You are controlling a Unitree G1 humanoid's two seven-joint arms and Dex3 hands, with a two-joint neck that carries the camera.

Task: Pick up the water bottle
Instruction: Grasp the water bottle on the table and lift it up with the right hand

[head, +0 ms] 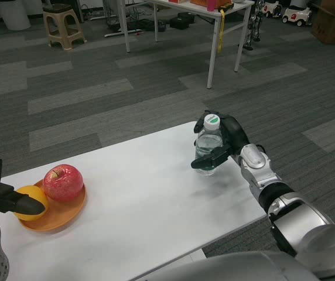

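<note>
Water bottle: clear plastic w/ white cap, upright, at 3 o'clock on the bench, near the far R edge. Whether its base sits on the bench or is just off it, can't tell.
Right robot hand: wrapped round the bottle; fingers curl behind it at the neck, thumb crosses the front lower down. Has hold of the bottle.
Right forearm: silver, comes in from 5 o'clock, angled up toward the bottle.
Left robot hand: at 9 o'clock, by the bench's L edge; black fingers reach over the near side of the plate, in front of the orange. Open or closed, can't tell; contact w/ the orange unclear.
Bench: white top, runs diagonally from lower L to upper R.
Plate: orange, shallow, at 8 o'clock on the bench, well apart from the bottle.
Apple: red, on the plate, far side.
Orange: on the plate, L of the apple, touching it.
Floor: grey carpet in lighter & darker strips.
Background, 12 o'clock: white table w/ thin legs.
Background, 11 o'clock: beige stool.
Background, 1 o'clock: cardboard box at the far R.
</note>
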